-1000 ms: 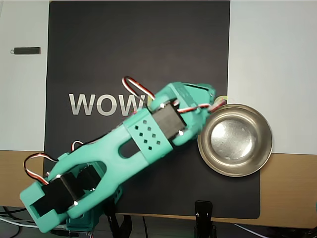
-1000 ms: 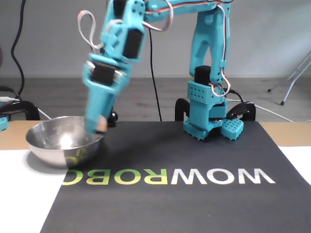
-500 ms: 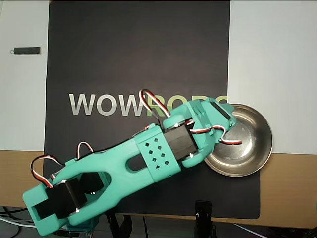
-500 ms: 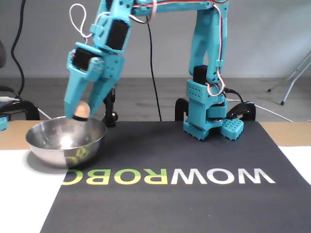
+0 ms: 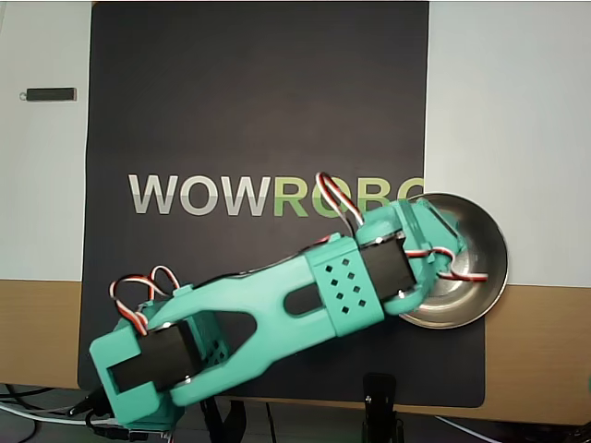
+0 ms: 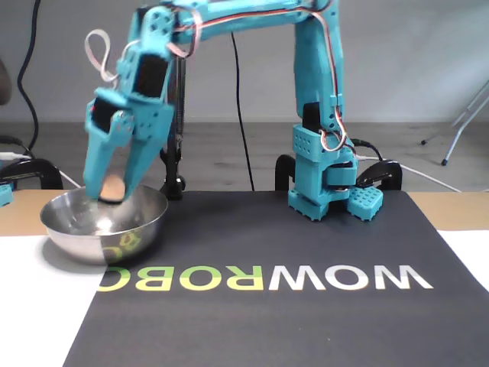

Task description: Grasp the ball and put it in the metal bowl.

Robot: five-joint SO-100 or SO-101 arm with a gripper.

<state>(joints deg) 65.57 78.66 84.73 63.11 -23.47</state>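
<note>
Overhead view shows "WOWROBO" printed across the black mat (image 5: 259,101), white letters turning green, the last ones partly hidden under the teal arm (image 5: 277,318). The fixed view reads the same print upside down. The gripper (image 6: 111,197) is clenched on the ball (image 6: 113,187), held over the metal bowl (image 6: 84,233), just at rim height. A small dark stick (image 5: 51,94) lies on the white sheet at top left of the overhead view. The arm covers the bowl's left part there
</note>
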